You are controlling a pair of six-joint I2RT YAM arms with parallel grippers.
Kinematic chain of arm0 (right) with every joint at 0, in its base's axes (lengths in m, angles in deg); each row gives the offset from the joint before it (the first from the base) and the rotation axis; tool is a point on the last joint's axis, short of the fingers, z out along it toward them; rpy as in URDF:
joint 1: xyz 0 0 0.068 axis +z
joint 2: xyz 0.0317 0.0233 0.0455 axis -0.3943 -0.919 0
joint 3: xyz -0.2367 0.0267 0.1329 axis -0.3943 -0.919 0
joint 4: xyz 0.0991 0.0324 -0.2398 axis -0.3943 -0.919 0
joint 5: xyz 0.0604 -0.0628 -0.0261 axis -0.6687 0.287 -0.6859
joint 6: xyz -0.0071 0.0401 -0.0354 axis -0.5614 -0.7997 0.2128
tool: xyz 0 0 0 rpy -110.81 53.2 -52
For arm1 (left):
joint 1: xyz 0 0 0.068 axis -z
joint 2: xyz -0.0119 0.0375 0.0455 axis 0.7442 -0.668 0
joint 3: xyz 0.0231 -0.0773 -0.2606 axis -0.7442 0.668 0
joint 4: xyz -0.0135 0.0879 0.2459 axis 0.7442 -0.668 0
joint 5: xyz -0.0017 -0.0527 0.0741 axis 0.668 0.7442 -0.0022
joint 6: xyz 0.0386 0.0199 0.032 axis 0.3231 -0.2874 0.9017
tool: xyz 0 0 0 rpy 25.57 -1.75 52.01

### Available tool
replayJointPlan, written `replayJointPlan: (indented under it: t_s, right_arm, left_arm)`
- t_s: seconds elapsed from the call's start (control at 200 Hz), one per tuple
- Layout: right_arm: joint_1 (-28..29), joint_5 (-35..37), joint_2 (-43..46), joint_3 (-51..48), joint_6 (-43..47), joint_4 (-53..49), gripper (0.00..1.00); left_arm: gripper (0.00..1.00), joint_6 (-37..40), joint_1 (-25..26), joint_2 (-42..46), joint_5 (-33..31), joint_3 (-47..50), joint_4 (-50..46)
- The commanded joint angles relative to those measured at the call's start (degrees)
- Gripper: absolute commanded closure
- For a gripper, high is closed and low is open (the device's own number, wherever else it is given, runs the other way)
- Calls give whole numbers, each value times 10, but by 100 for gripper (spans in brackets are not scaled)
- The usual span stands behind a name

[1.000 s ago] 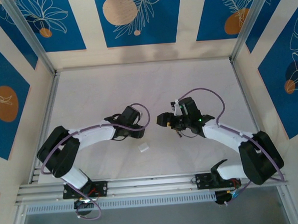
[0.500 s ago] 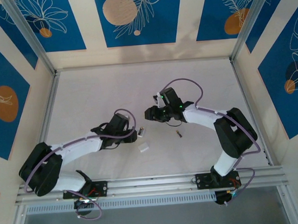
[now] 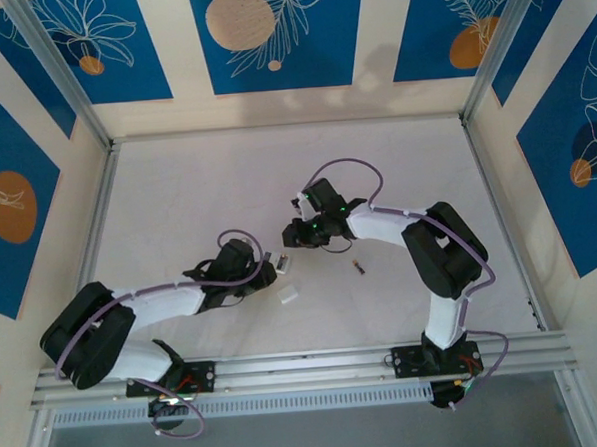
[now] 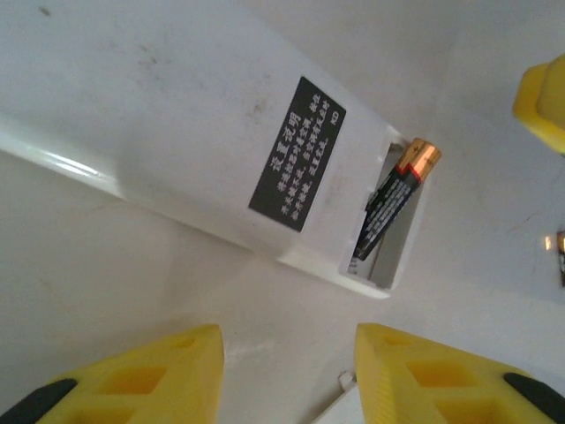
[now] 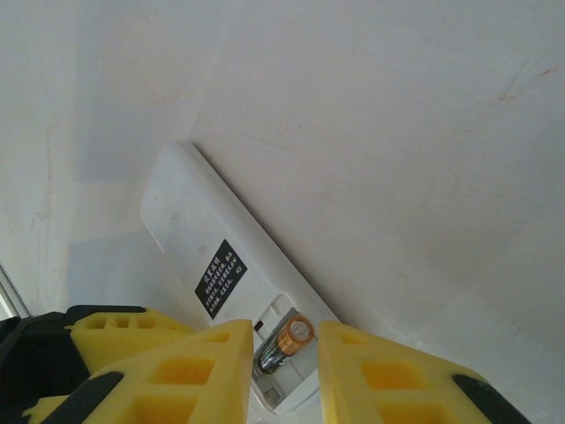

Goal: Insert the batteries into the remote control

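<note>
Looked like a robotics lab cell — white bench [image 3: 197,189] fenced by aluminium rails [image 3: 306,366], walled with blue-and-cream panels [image 3: 269,35] of printed leaves, two arms [image 3: 172,300] bolted at the near edge.

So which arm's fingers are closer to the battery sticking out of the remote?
Right. The right fingers flank the battery, one on each side, where it tilts out of the remote control's open slot. The left fingers sit off the remote's long edge, farther from it.
</note>
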Motion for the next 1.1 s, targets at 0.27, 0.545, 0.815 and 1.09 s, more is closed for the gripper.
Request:
replayJointPlan:
  t_s: [0.27,0.545,0.815,1.09]
  right_arm:
    - [10,-14,-19,19,26,-21,77]
    - [12,-17,-29,32,37,-28,78]
    - [20,-23,-40,42,40,-34,79]
    - [26,-23,-44,41,40,-36,79]
  left_arm:
    - [61,-48,13,-38,8,-4,57]
    - [61,-54,18,-58,11,-12,76]
    - [61,-54,18,-72,9,-22,72]
    - [61,-52,18,-73,8,-25,66]
